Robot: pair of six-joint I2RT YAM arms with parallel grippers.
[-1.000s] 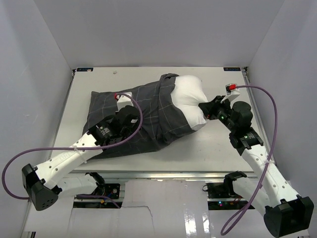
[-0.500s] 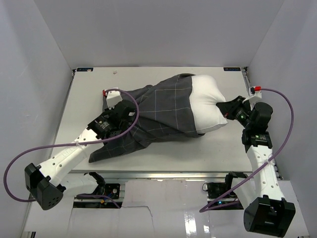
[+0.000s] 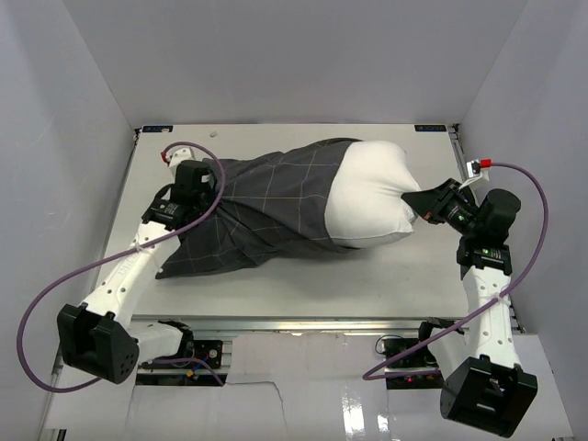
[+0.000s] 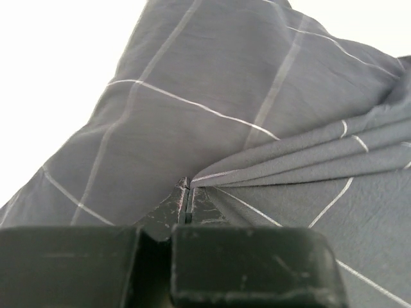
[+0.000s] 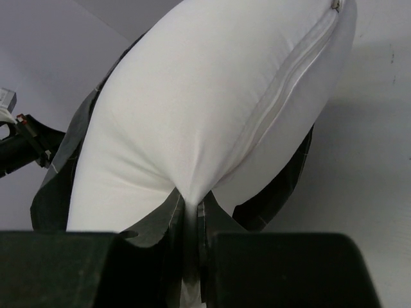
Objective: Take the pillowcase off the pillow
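Drawn farther apart toward the table's (image 3: 367, 280) side edges, left gripper (image 4: 186, 199) pinches limp charcoal-grey gridded pillowcase (image 3: 262, 207) fabric; right gripper (image 5: 189, 212) pinches the soft white pillow (image 3: 372, 193) by its corner.

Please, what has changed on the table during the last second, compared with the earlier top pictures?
The left gripper dragged the pillowcase to the left and toward the far edge. The right gripper pulled the pillow to the right, so more of the white pillow now shows outside the pillowcase. Unchanged: both grippers stay shut, the left on the pillowcase and the right on a pillow corner. Both things are still held up over the table.
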